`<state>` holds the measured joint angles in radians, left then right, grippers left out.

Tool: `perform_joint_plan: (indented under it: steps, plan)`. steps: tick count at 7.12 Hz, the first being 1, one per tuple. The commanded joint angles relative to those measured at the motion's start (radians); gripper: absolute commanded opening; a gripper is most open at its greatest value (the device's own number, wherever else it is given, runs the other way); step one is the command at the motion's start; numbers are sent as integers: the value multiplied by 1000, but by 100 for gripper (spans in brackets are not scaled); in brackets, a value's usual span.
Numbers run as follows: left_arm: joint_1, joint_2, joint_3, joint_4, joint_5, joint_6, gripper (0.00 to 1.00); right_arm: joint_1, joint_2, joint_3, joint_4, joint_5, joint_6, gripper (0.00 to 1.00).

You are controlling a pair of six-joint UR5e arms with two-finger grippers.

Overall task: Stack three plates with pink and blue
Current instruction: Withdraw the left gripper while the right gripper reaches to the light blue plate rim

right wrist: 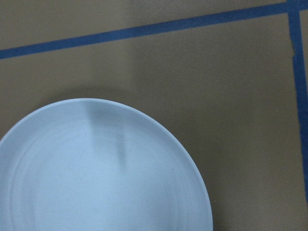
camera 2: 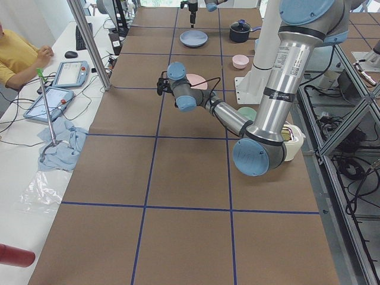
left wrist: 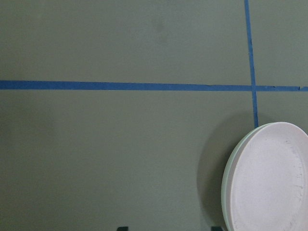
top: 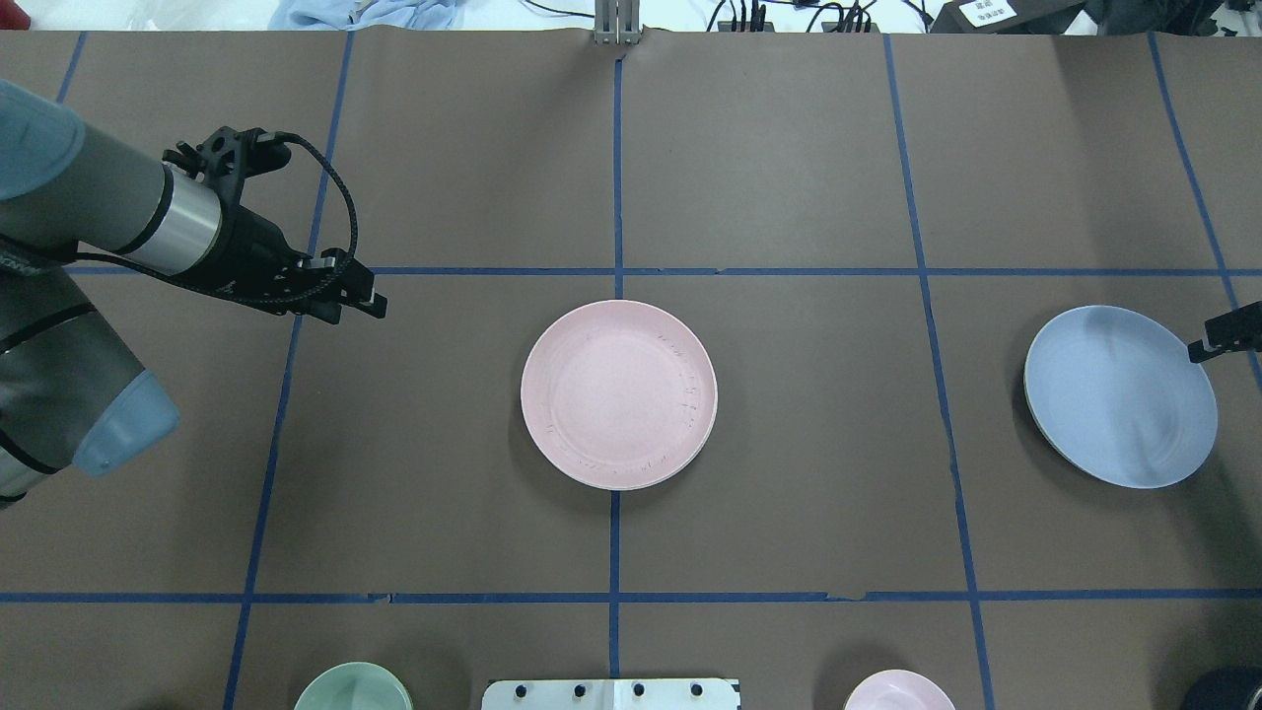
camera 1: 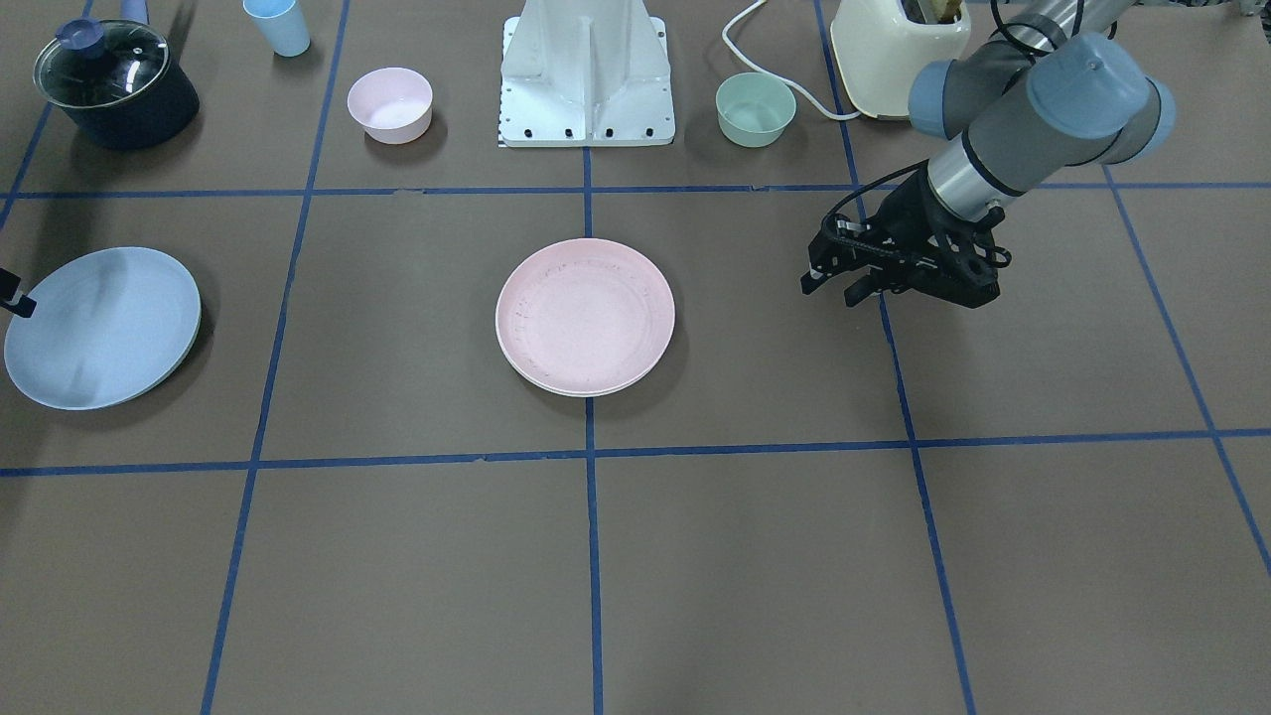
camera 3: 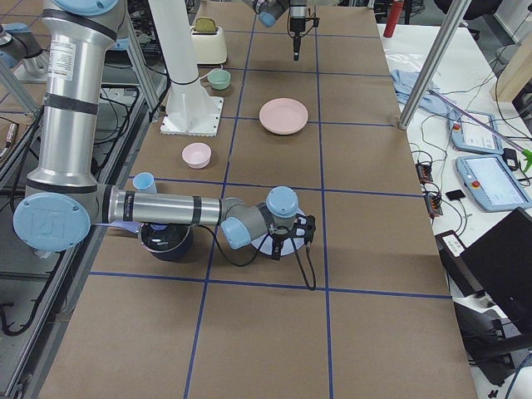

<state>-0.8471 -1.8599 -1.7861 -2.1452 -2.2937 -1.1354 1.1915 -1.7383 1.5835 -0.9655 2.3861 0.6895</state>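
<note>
Cream plate [left wrist: 224, 188] shows only a rim beneath the pink plate [camera 1: 585, 316]. Left gripper [camera 1: 832, 288] hangs spread, empty. Right gripper [top: 1227, 335], cropped beside the blue plate [top: 1121, 396]: open, empty.

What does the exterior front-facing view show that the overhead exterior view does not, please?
Only the front-facing view shows the blue cup and the cream toaster. Only the overhead view shows the crumpled blue cloth and the cables beyond the table's far edge. Both show the pink plate, the blue plate, the left gripper, and the pink bowl and green bowl, though the overhead view crops both bowls.
</note>
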Motion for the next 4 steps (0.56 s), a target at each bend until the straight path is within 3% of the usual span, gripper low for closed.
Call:
perform_joint_plan:
  steps: [1,4]
  plan:
    - [-1,2,1,2,0,3,65,-29,-1,-75,85,-24,5,100]
    - [2,4,2,2,0,3,66,-49,-1,-100,87,-25,5,99]
